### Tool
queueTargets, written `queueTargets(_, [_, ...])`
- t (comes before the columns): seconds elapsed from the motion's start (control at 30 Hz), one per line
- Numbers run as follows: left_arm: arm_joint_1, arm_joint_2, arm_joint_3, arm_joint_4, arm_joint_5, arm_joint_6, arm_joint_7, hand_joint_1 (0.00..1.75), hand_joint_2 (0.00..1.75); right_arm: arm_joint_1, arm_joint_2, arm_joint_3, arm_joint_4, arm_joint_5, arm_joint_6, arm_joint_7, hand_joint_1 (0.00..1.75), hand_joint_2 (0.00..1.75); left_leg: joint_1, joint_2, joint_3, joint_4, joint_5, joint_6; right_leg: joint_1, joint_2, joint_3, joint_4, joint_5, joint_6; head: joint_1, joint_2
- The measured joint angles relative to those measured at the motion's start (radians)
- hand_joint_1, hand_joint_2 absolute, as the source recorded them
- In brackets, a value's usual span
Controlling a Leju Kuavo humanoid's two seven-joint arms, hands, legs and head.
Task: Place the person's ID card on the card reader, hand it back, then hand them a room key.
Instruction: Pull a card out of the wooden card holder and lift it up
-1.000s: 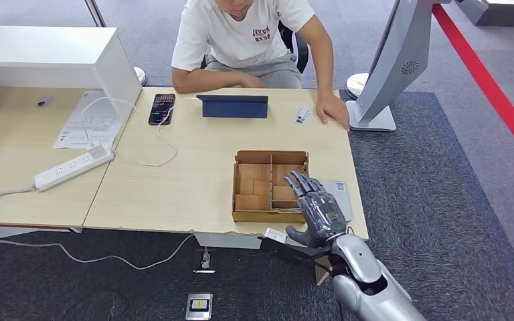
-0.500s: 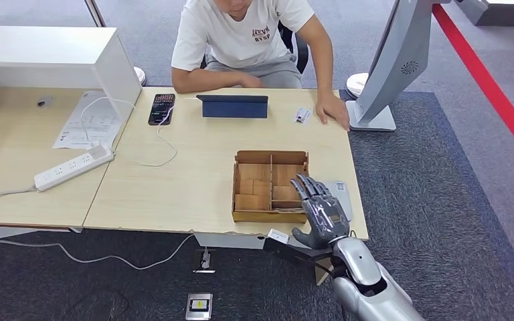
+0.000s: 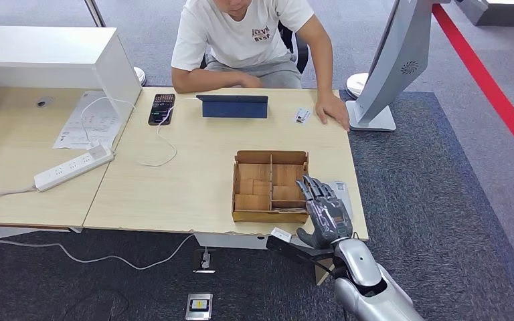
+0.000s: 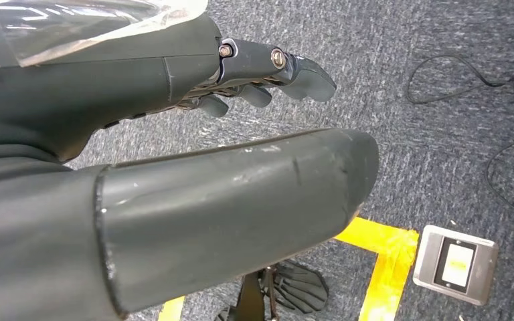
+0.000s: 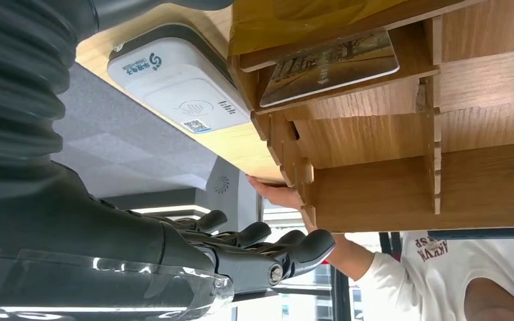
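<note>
On the table (image 3: pixel 174 180), with the person's hand (image 3: pixel 333 111) resting far right beside the ID card (image 3: pixel 302 115), the right hand (image 3: pixel 324 212), spread and empty over the near-right card reader (image 3: pixel 345 195), should be moved slightly left to the wooden tray's near-right compartment so the card there is pinched by its edge.

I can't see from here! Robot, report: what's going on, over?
Right hand open, empty, over card reader. Left hand open, hanging above carpet. ID card by person's hand. Nothing blocking.
</note>
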Motion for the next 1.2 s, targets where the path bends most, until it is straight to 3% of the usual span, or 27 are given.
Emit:
queueTargets(0.17, [-0.005, 0.0, 0.0, 0.0, -0.002, 0.001, 0.0, 0.0, 0.0, -0.007, 0.005, 0.0, 0.011, 0.004, -0.01, -0.003, 0.0, 1.75, 0.0, 0.0, 0.0, 0.0, 0.0, 0.0, 0.0, 0.0, 0.0, 0.0, 0.0, 0.0, 0.0, 0.0])
queueTargets(0.67, [-0.025, -0.004, -0.001, 0.0, -0.019, 0.008, -0.001, 0.0, 0.0, -0.088, 0.105, -0.005, 0.142, -0.001, -0.046, -0.073, 0.0, 1.75, 0.0, 0.0, 0.0, 0.0, 0.0, 0.0, 0.0, 0.0, 0.0, 0.0, 0.0, 0.0, 0.0, 0.0])
queueTargets(1.2, [-0.022, -0.003, -0.001, 0.0, -0.005, 0.001, 0.002, 0.0, 0.0, -0.096, 0.124, -0.005, 0.222, -0.003, -0.049, -0.087, 0.0, 1.75, 0.0, 0.0, 0.0, 0.0, 0.0, 0.0, 0.0, 0.0, 0.0, 0.0, 0.0, 0.0, 0.0, 0.0])
